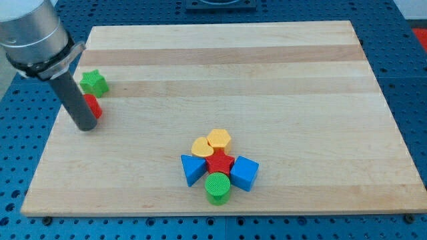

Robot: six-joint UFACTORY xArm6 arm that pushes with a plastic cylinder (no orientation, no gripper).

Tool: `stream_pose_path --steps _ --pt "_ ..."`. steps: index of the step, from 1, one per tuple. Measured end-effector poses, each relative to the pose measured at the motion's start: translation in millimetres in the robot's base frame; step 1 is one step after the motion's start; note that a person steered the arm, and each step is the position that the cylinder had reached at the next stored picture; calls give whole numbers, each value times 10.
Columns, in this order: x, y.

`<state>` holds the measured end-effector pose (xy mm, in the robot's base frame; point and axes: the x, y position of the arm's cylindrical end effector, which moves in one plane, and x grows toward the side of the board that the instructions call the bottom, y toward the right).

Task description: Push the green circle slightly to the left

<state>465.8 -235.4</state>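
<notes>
1. The green circle [217,188] sits near the board's [280,73] bottom edge, touching the red star [219,163] above it.
2. Blue blocks flank it: a triangle [192,169] and a cube [244,173].
3. My tip [86,127] rests well apart at the view's left, grasping nothing, beside a red block [93,106].

On the table [293,80], a cluster sits near the view's bottom, middle. The red star [219,162] is at its centre. Touching it: the green circle [217,188] below, the blue triangle [193,169] to the left, the blue cube [244,173] to the right, the yellow heart [202,146] and yellow hexagon [219,139] above. Far off, at the view's left, my tip [86,127] stands against a red block [93,106], with the green star [93,83] just above them.
</notes>
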Motion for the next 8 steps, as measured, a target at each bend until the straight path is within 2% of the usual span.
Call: stream_pose_path --steps 2,3,4,7,8 --pt "-259 116" --pt "-245 534" --pt "-15 968" --pt "30 3029" --pt "501 3519"
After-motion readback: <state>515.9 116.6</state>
